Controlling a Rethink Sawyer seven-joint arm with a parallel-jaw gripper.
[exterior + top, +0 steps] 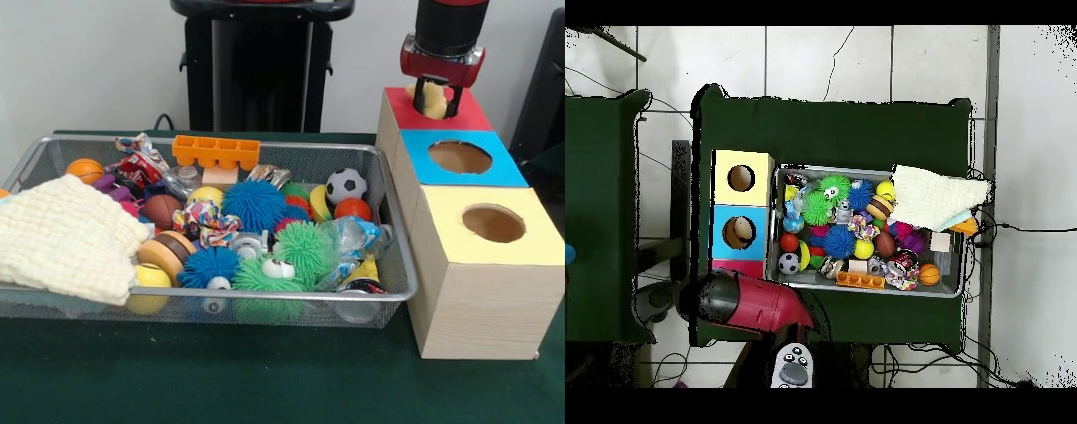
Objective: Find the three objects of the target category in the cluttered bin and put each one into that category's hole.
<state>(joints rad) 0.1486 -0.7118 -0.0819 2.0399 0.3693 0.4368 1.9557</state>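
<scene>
Hand [434,99] clamped on pale plush toy [433,102], directly over red-topped hole [435,110].

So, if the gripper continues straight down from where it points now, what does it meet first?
The gripper points down at the red-topped box, holding a pale yellowish toy. Straight down, it probably meets the hole there, though the toy hides the opening.

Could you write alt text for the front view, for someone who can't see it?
A robot gripper holds a pale plush toy over the red-topped hole. Beside the boxes, a wire bin holds spiky balls, sports balls and a cream cloth.
</scene>
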